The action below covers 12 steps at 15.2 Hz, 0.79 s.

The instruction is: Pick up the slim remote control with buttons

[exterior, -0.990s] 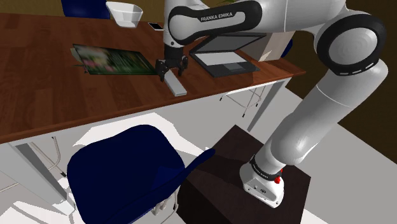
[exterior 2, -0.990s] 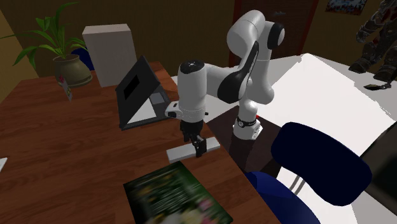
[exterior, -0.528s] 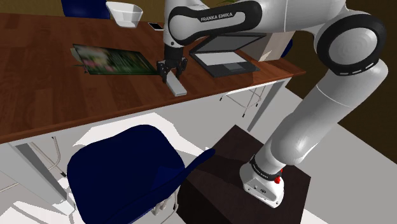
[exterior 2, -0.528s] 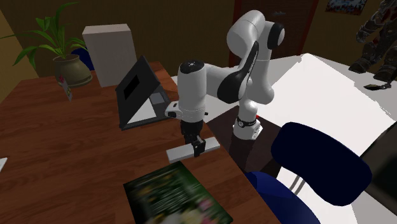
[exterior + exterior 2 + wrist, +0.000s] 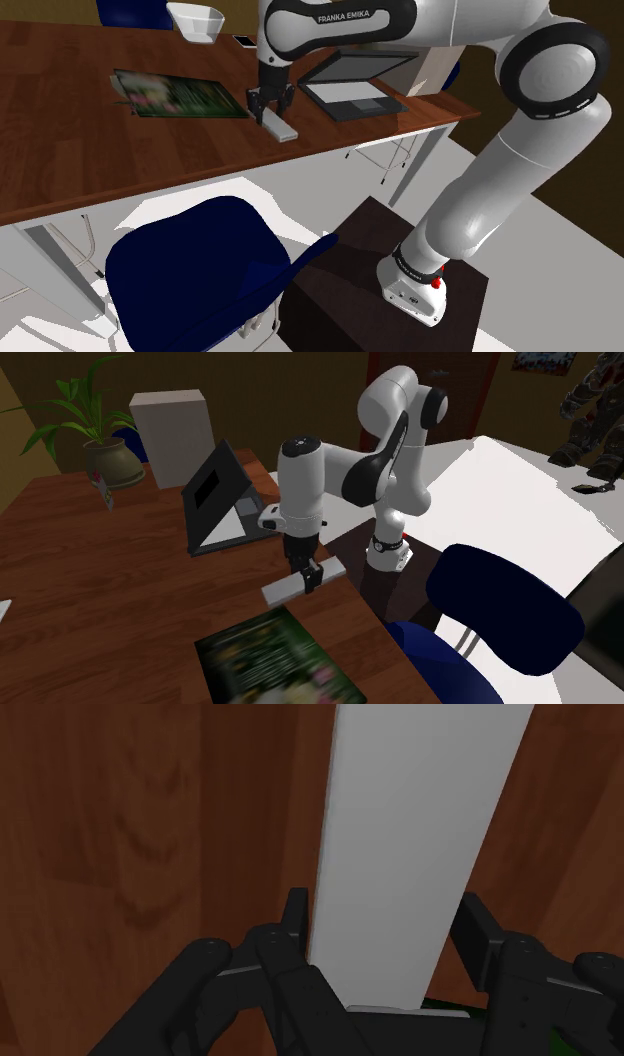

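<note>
- Grey-white slab = slim remote point(image 5: 420, 844); no buttons visible on its upper face.
- End effector point(image 5: 383, 912): closed down to remote width, both fingers point(image 5: 295, 919) pressing its long edges; remote clasped off-centre, longer part projecting ahead of end effector.
- Done (judged): approach, alignment, closure.
- Remote pos.: between fingers, directly under wrist, at or just above brown wood table point(image 5: 120, 150); clearance btwn remote and table cannot be confirmed.
- Left: straight lift clear of table w/ grip kept. Off-centre hold → judged risk of long end sagging or pivoting.
</note>
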### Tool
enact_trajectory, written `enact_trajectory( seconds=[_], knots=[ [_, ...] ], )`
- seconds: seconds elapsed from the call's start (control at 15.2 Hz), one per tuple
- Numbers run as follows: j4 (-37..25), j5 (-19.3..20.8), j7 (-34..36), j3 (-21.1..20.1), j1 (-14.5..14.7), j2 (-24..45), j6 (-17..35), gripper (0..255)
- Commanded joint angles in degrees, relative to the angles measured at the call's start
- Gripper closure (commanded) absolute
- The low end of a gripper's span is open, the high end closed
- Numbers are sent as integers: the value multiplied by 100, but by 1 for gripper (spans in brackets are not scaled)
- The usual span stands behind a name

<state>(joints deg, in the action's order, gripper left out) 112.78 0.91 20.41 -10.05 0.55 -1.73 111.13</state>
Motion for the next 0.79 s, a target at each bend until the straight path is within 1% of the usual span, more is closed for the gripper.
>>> enact_trajectory(
  seconds=[0.0,0.59,0.73],
  knots=[
    [-109,-11,-12,1,0,-51,-155,255],
    [-737,-24,-31,5,-3,-109,-840,255],
    [-748,-24,-31,5,-3,-110,-852,255]
  ],
)
